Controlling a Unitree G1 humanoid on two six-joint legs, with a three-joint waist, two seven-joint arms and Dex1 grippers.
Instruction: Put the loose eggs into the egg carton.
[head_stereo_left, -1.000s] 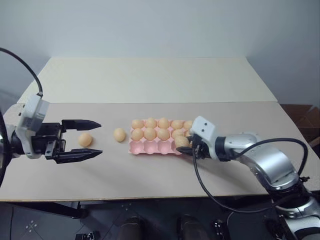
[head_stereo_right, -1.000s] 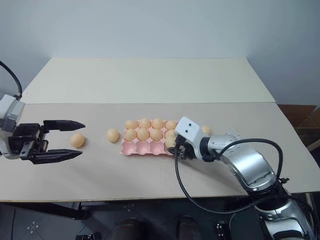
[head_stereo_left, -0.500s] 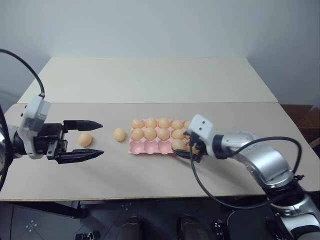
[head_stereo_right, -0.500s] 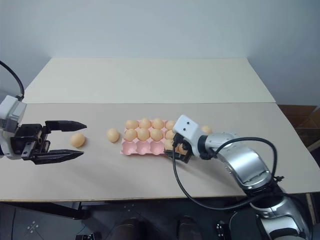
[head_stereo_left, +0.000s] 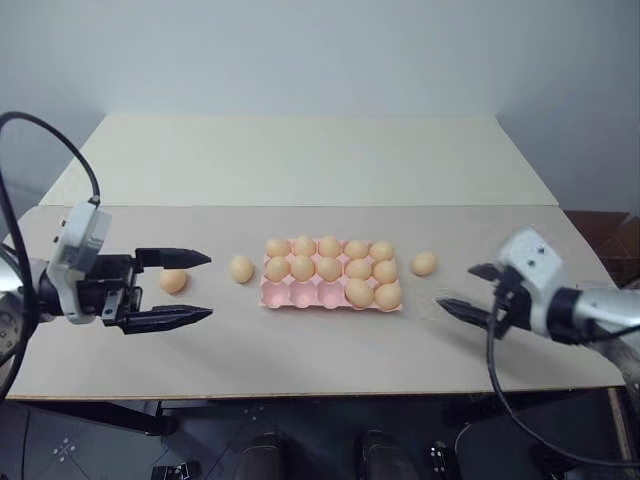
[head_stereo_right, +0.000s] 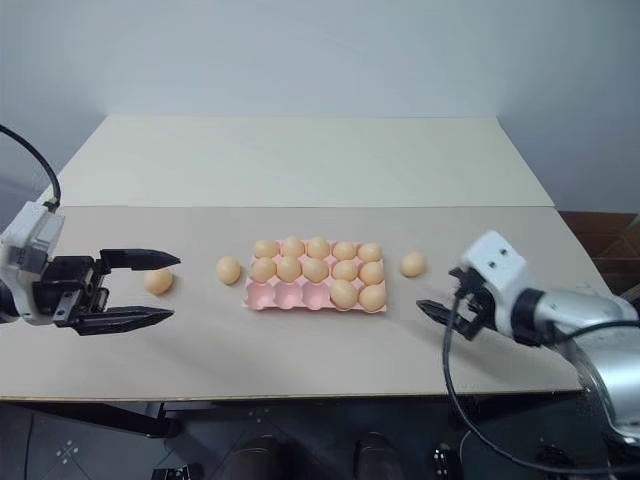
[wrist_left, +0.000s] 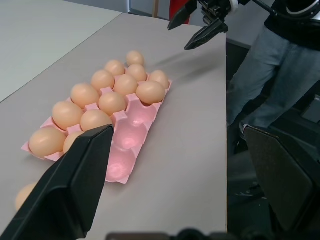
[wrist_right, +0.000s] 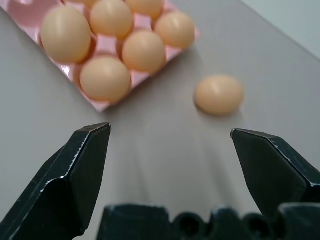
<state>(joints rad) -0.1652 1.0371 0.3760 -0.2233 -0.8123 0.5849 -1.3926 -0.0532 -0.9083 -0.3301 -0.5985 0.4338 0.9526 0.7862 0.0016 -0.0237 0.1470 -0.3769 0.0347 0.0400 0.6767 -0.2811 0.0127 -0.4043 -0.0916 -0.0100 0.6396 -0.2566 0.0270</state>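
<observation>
The pink egg carton (head_stereo_left: 300, 294) lies mid-table, its back and middle rows full and two eggs in the right end of the front row. Three loose eggs lie on the table. One egg (head_stereo_left: 173, 281) sits below my open left gripper (head_stereo_left: 211, 286), untouched. Another egg (head_stereo_left: 241, 268) rests just left of the carton. The third egg (head_stereo_left: 424, 263) lies right of the carton, also seen as an egg (wrist_right: 219, 94) in the right wrist view. My right gripper (head_stereo_left: 455, 285) hovers open and empty, right of the carton and nearer than that third egg.
The beige table (head_stereo_left: 300, 350) ends close in front of both grippers, with dark floor below. A second, paler table (head_stereo_left: 300, 160) adjoins it at the back. The left wrist view shows the carton (wrist_left: 127, 142) with three bare cups.
My right gripper has opened, left its egg in the carton's front row, and drawn back to the right. The left gripper has stayed open and empty.
</observation>
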